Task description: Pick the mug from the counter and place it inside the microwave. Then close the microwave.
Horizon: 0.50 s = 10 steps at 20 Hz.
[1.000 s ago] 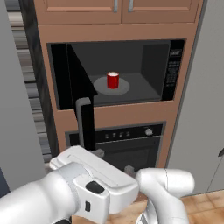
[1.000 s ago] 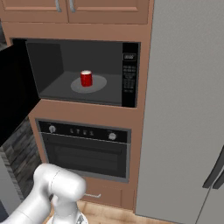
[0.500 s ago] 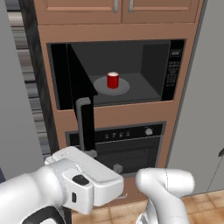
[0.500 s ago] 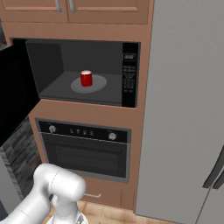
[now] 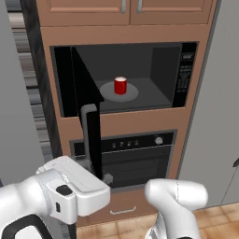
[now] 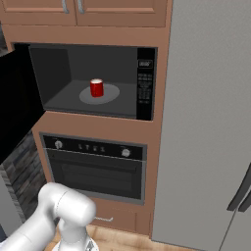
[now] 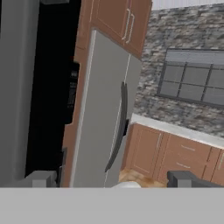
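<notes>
Brown cabinetry point(image 5: 126, 123) frames the left base view, with the microwave point(image 5: 126, 77) built into it and its dark door point(image 5: 86, 112) swung out toward the camera, grey handle point(image 5: 87, 135) on its near edge. The mug point(image 5: 120, 85) stands upright at the middle of the turntable point(image 5: 108, 92). Below sits a black oven point(image 5: 135, 156).

From the right base view, the mug point(image 6: 96, 87) again stands at the centre of the turntable point(image 6: 112, 93) inside the open microwave point(image 6: 93, 81), the button panel point(image 6: 145, 83) at its right edge, a grey fridge point(image 6: 206, 122) beside.

Along the hand view, the hand point(image 7: 116, 179) has its 2 fingertips point(image 7: 41, 178) spread wide apart with nothing between them, facing the fridge point(image 7: 105, 113) and a far worktop point(image 7: 175, 127) under a window point(image 7: 192, 76).
</notes>
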Available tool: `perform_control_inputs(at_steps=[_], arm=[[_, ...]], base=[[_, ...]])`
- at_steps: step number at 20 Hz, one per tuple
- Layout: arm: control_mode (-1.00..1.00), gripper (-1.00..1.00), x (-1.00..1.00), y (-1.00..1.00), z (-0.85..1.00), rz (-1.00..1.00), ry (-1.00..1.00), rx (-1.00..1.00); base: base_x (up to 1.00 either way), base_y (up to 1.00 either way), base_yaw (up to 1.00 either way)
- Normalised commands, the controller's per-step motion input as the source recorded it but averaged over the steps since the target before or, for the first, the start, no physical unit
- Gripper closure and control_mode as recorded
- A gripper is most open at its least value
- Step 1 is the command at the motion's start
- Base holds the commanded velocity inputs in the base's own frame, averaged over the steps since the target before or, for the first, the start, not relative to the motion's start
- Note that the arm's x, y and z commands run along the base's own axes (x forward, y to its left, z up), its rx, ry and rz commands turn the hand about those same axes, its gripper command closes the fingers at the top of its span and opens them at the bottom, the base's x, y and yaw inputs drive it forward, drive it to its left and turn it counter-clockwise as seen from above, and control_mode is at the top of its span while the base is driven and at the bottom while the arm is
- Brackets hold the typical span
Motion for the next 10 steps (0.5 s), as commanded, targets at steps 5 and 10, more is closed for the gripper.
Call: perform_control_inputs(at_steps=[5,10], arm=[[-1.0,-1.0,0.27,0.2,-0.03,-0.04,0.0,-0.04],[-1.0,-1.0,0.27,0.14,-0.13,-0.05,0.0,-0.03]], base=[[0.0,0.0,0.0],[0.0,0.0,0.0]])
